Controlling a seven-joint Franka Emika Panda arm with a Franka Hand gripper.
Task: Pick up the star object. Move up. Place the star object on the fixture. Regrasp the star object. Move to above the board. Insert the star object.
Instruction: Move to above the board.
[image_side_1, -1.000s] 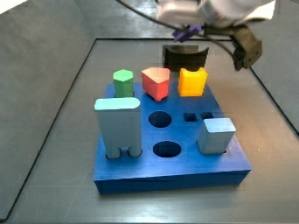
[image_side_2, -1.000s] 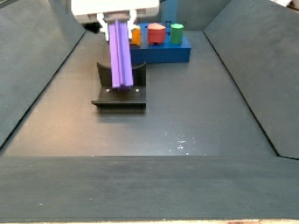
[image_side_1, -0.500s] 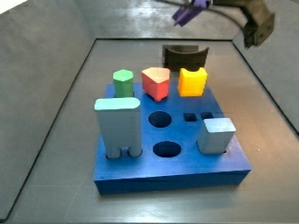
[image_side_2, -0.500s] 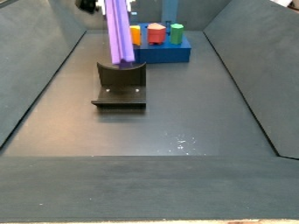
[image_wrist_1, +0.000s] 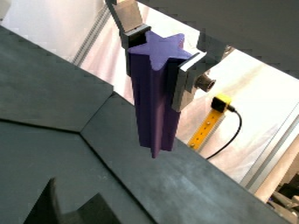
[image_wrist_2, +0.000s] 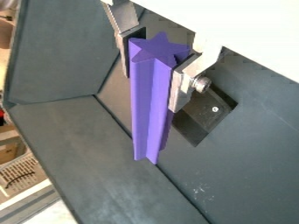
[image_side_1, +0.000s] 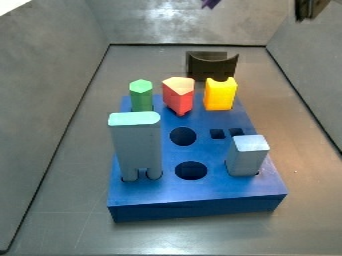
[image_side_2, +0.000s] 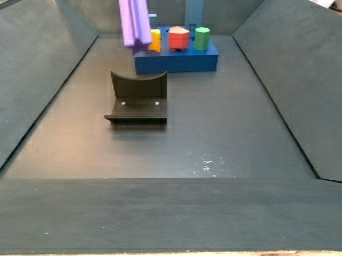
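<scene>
My gripper (image_wrist_1: 159, 45) is shut on the top of the star object (image_wrist_1: 156, 96), a long purple prism with a star-shaped end that hangs at a slant between the silver fingers (image_wrist_1: 187, 77). Both wrist views show this grip (image_wrist_2: 152, 51). In a side view only the star object's lower part (image_side_2: 135, 25) shows at the upper edge, clear above the dark fixture (image_side_2: 138, 96). The gripper itself is above that frame. The blue board (image_side_1: 201, 196) lies in front of the fixture (image_side_1: 210, 64), and the star object's tip (image_side_1: 210, 3) just shows.
On the board stand a green hexagonal peg (image_side_1: 140, 94), a red peg (image_side_1: 178, 95), a yellow block (image_side_1: 221, 93), a tall pale teal block (image_side_1: 134, 146) and a grey-blue block (image_side_1: 247, 155). Open holes (image_side_1: 193, 170) lie between them. Dark sloping walls (image_side_2: 54, 90) enclose the floor.
The gripper has risen with the star object, lifting it off the fixture until the gripper left the top of both side views.
</scene>
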